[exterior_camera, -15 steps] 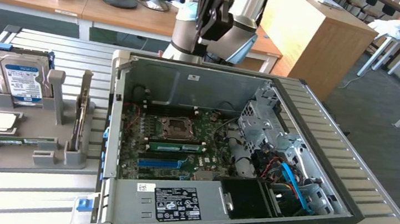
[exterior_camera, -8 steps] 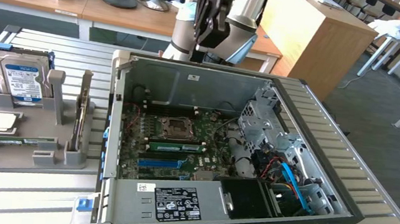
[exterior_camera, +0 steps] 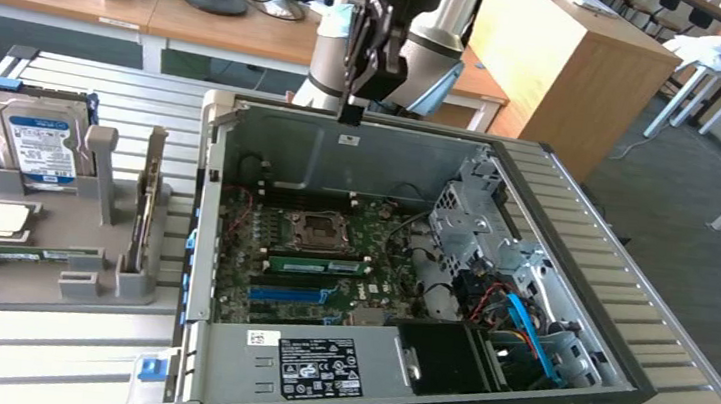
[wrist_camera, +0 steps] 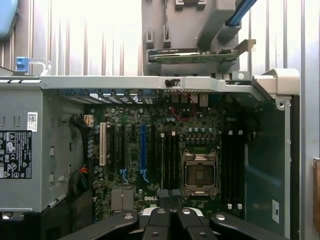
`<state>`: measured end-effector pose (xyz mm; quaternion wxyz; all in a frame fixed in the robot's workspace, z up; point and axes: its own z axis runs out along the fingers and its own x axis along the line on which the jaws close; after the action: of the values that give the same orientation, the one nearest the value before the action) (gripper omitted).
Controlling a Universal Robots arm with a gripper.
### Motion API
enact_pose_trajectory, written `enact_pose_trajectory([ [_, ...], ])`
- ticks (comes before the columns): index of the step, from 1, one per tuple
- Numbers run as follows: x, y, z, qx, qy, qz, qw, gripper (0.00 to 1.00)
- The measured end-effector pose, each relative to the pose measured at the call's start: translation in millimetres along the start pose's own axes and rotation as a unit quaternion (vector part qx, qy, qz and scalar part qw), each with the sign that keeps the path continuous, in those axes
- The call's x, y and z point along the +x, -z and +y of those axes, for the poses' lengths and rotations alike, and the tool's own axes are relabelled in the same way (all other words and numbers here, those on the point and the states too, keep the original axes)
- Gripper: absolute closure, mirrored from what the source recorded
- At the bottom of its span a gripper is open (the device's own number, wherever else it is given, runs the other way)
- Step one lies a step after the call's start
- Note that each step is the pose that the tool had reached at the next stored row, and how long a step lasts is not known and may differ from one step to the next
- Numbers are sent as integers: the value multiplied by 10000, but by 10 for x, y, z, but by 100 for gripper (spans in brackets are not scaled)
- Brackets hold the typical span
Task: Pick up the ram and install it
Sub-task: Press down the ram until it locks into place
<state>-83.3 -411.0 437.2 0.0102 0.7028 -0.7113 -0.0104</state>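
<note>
A long green ram stick (exterior_camera: 30,253) lies flat in the grey holder (exterior_camera: 18,279), at the exterior view's left of the open computer case (exterior_camera: 340,135). Another green stick (exterior_camera: 315,264) sits in a motherboard slot beside the CPU socket (exterior_camera: 318,228). My gripper (exterior_camera: 349,115) hangs above the motherboard, well apart from both sticks. Its fingers are shut with nothing seen between them. In the wrist view the gripper (wrist_camera: 170,197) looks straight down on the motherboard, with the CPU socket (wrist_camera: 200,172) and black memory slots (wrist_camera: 231,167) below it.
The holder also carries a silver hard drive (exterior_camera: 32,137), a square processor chip (exterior_camera: 4,218) and an upright card (exterior_camera: 146,205). Inside the case are a metal drive cage (exterior_camera: 473,219), blue and orange cables (exterior_camera: 523,320) and a labelled power supply (exterior_camera: 316,363).
</note>
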Motion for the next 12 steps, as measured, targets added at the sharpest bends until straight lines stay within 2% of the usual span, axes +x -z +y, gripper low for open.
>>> enact_pose_trajectory([
  [12, 0, -219, -2, 0, 0, 0, 10000, 90],
])
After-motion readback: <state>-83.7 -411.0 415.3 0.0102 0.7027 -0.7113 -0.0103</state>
